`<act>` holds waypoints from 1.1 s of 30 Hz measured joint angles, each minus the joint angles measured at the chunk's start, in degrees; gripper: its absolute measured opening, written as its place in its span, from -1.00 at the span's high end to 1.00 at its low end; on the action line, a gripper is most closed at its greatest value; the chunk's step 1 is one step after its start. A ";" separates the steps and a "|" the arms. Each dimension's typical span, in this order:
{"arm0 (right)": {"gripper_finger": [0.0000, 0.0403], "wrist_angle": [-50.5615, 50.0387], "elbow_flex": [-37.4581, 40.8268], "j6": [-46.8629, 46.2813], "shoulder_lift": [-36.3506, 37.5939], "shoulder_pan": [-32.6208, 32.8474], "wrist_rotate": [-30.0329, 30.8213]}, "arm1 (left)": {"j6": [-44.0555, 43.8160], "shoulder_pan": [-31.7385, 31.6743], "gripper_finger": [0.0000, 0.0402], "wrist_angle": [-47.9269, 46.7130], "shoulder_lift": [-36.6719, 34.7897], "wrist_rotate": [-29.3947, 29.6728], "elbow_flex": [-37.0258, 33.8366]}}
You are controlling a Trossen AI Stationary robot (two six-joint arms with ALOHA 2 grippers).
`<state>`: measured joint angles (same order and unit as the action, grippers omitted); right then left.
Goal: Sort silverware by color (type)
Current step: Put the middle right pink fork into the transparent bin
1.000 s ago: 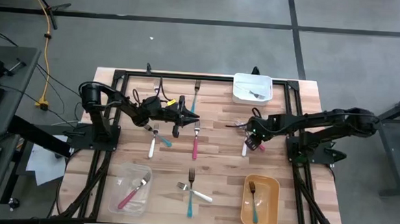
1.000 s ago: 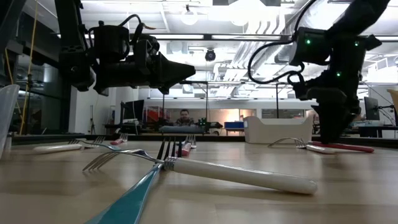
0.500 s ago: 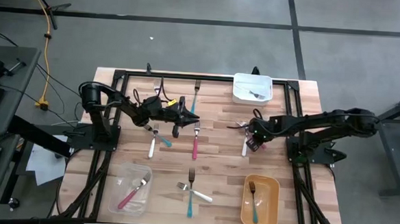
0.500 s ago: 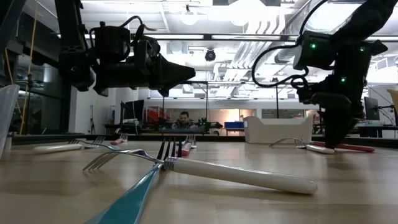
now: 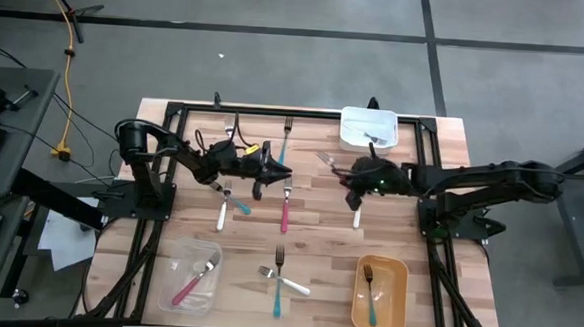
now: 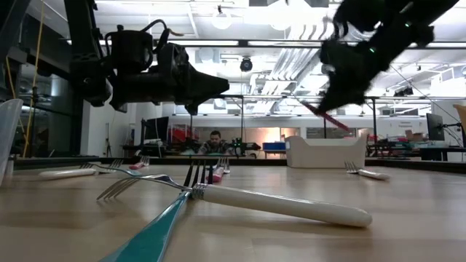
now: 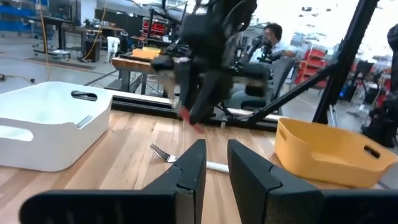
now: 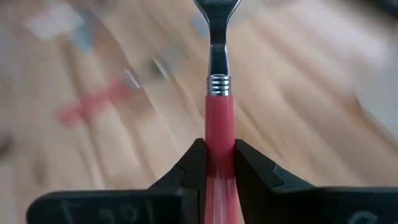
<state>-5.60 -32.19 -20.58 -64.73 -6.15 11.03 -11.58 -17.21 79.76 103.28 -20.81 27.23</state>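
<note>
Above wooden table (image 5: pixel 319 230), right tool (image 8: pixel 217 163) gripping red-handled fork (image 8: pixel 219 124)

In the right wrist view the table (image 8: pixel 298 124) is blurred, so the utensils lying there cannot be told apart, and the red-handled fork (image 8: pixel 219 124) loses its tines at the picture's edge (only the neck shows).
</note>
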 joint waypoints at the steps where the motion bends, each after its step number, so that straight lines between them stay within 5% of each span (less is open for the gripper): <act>1: 0.76 5.69 0.60 2.04 -0.60 -0.03 -0.35 | -1.03 0.00 0.67 0.04 0.00 0.03 0.45; 9: 0.76 31.47 1.91 14.31 -7.62 -0.04 -3.38 | -3.35 1.02 0.38 -0.14 0.00 0.48 5.58; 17: 0.76 37.36 1.95 15.89 -11.56 0.08 -4.66 | -0.70 2.47 0.19 -2.76 0.00 0.41 11.03; 33: 0.75 40.77 1.95 18.07 -12.02 1.44 -5.49 | 4.70 4.19 0.21 -11.52 0.00 1.85 18.77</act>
<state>35.18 -30.24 -2.50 -76.75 -4.71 5.54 -6.88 -13.02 68.24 103.28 -18.96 46.00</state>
